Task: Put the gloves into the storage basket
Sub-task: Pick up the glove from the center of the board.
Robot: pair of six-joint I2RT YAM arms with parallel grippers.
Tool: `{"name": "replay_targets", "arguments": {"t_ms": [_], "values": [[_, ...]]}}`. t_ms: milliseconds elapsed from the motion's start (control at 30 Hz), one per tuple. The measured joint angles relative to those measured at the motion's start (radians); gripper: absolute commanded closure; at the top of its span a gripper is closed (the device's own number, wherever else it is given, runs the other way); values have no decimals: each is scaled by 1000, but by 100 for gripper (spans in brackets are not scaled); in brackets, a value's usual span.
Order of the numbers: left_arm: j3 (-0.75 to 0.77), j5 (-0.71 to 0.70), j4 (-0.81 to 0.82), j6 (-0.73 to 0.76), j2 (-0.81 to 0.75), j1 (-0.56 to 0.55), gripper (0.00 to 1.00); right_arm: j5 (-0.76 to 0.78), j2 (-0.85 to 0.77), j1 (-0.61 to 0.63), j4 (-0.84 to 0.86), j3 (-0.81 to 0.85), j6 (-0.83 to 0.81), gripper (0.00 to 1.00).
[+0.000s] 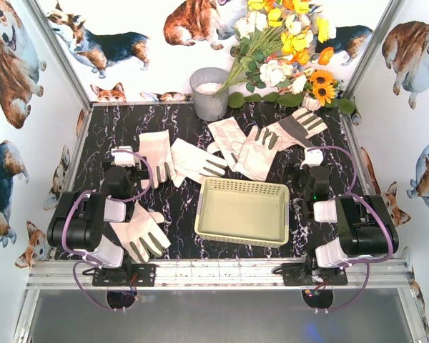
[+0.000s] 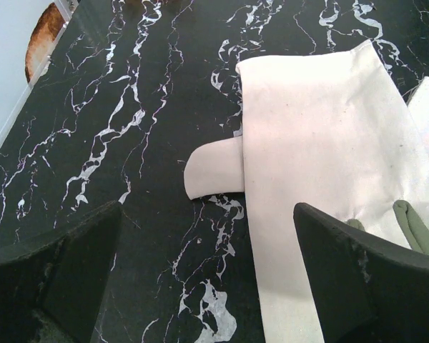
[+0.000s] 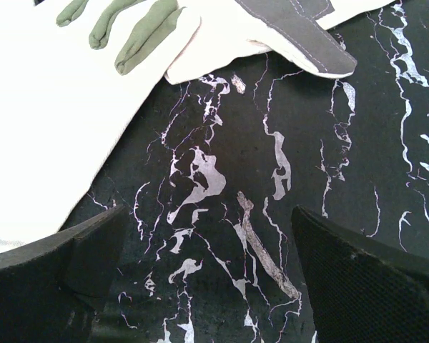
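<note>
**Both grippers hanging spread wide, gloves lying on the table outside the basket**

The storage basket (image 1: 243, 189) is sitting at the near middle of the black marbled table (image 1: 107, 128), between the two arms. The gloves (image 1: 261, 151) are lying flat on the table around it. Five are spreading in a loose, partly overlapping row just beyond the basket's far rim, and a lone glove (image 1: 139, 237) is lying near-left, partly hidden by the left arm.

The left gripper (image 1: 126, 151) is hanging above the table at the left end of that row, its jaws standing wide apart and gripping nothing. In its wrist view the leftmost glove (image 2: 322, 143) is lying below and to the right, its thumb pointing left across the marble, and olive fingertips (image 2: 415, 225) are showing beside the right finger.

The right gripper (image 1: 313, 154) is hanging just beyond the basket's far right corner, jaws likewise spread wide and holding nothing, over bare marble. A white glove (image 3: 43, 128) is lying to its left.

A grey bucket (image 1: 209, 93) is standing at the far edge, with artificial flowers (image 1: 286, 43) leaning beside it
</note>
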Motion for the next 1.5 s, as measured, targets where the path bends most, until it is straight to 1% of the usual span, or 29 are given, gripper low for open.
{"name": "replay_targets", "arguments": {"t_ms": [400, 533, 600, 667, 733, 833, 933, 1000, 1033, 1100, 1167, 1267, 1300, 1333, 1367, 1500], "values": [[0, 1, -2, -7, 0, 5, 0, 0, 0, 0, 0, 0, 0, 0], [0, -35, -9, -18, -3, 4, 0, 0, 0, 0, 0, 0, 0, 0], [0, -63, -44, -27, -34, 4, 0, -5, -1, -5, 2, -1, 5, 0], [4, -87, -121, -38, -109, 4, 0, 5, -21, -12, -5, -8, 10, 0], [30, -116, -225, -58, -201, 4, 0, 24, -96, -16, -63, -14, 20, 0], [130, -154, -397, -88, -304, 4, 0, 66, -256, -18, -186, 2, 26, 0], [267, -177, -606, -145, -359, 4, 0, 135, -409, -18, -335, 72, 32, 0], [377, -204, -770, -208, -372, 4, 0, 215, -489, -18, -449, 143, 87, 0], [435, -211, -850, -235, -371, 4, 0, 261, -525, -21, -534, 196, 142, 0], [542, -208, -991, -274, -364, 5, 0, 300, -558, -39, -690, 304, 225, 0], [629, -171, -1094, -294, -349, 7, 0, 296, -546, -60, -850, 438, 278, 0], [740, -92, -1224, -322, -298, 9, 0, 249, -457, -70, -1101, 651, 334, 0], [776, -67, -1267, -332, -272, 9, 0, 223, -422, -70, -1168, 708, 349, 3], [806, -45, -1304, -342, -248, 9, 0, 190, -394, -70, -1222, 747, 362, 8], [832, -29, -1342, -354, -226, 9, 0, 141, -371, -70, -1267, 770, 369, 10], [932, 10, -1498, -409, -129, 10, 0, -32, -338, -54, -1394, 776, 371, 12]]}}
